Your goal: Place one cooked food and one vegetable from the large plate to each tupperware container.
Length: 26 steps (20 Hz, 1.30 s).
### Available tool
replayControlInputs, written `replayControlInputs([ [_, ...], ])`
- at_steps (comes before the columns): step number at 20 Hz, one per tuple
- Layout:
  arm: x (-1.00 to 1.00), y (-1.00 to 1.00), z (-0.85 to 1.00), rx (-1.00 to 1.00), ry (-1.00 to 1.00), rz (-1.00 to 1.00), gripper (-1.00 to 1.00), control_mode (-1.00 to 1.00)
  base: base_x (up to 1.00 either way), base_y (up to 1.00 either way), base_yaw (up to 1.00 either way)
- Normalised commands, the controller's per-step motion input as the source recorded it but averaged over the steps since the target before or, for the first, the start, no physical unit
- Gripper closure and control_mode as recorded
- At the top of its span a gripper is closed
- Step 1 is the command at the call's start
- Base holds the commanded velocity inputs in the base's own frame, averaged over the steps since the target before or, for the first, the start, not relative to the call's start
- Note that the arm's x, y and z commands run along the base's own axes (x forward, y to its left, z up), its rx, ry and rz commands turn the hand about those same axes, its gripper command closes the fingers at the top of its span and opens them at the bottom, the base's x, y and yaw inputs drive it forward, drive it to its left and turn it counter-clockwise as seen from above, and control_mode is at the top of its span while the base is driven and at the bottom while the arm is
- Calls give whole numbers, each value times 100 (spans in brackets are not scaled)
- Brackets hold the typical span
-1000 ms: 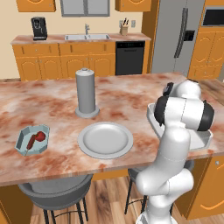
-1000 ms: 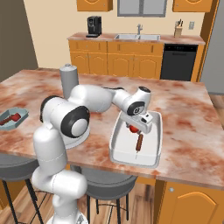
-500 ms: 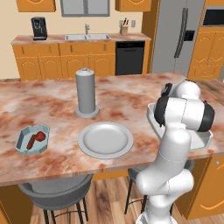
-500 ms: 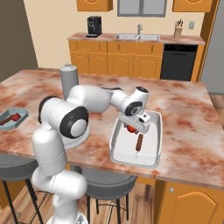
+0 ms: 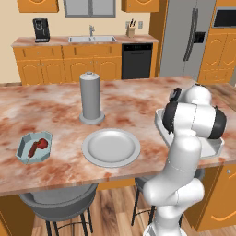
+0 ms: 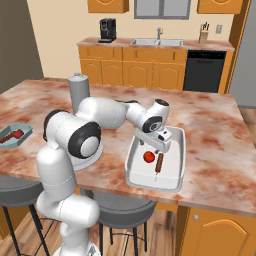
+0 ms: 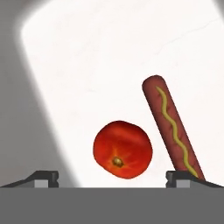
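Note:
My gripper (image 6: 155,145) hangs open just above the white rectangular tupperware container (image 6: 176,171), jaws spread wide with nothing held. On that tub's floor (image 7: 109,65) lie a red tomato (image 7: 123,149) and, to its right, a brown sausage (image 7: 170,127) with a mustard line; the tomato (image 6: 148,157) lies below my fingertips (image 7: 43,177), clear of them. The large grey plate (image 5: 111,147) is bare. The pale-blue octagonal container (image 5: 33,146) at the left holds another sausage and tomato.
An upright grey cylinder (image 5: 91,97) stands behind the plate. The white tub (image 5: 213,148) sits near the island's front right edge, largely behind my arm in the left base view. The blue tub (image 6: 14,135) is far left. Stools stand under the counter.
The jaws have spread wider. The tomato has dropped from between them and now rests on the white tub's floor beside the sausage.

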Motion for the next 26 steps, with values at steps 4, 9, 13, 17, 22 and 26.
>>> replayControlInputs([
  [4,-16,0,12,-1,0,-3,-100,-100,0,0,0],
  [9,-72,19,59,-13,-8,-1,-100,-100,0,0,0],
  [13,-99,73,73,-18,-24,13,-100,-100,0,0,0],
  [17,-100,89,59,-8,-21,20,-100,-100,0,0,0],
  [22,-95,99,67,0,-18,27,-100,-100,0,0,0],
  [26,-67,97,23,-15,-12,25,-100,-100,0,0,0],
])
